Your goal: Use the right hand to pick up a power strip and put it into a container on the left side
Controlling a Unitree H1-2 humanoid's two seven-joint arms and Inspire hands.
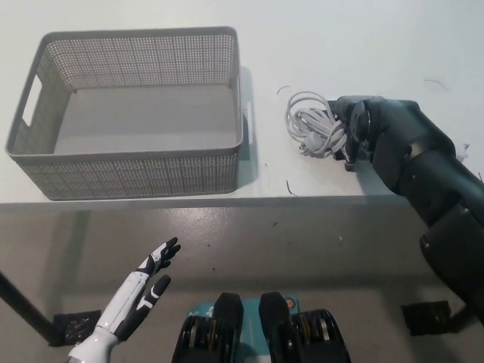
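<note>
Grey mesh container left of cord coil, right hand beside

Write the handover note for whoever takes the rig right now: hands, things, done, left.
Right hand: black, down on the black power strip at the table's right; the strip is mostly hidden under it, so the grip cannot be confirmed.
Left hand: white, open, resting below the table edge at the lower left, holding nothing.
Coiled white cable: lies on the white table beside the right hand, between it and the basket.
Grey perforated plastic basket: on the table's left, nothing inside.
Done: reach to the strip.
Left: secure the grip, lift strip and cable, carry left, put them in the basket.
</note>
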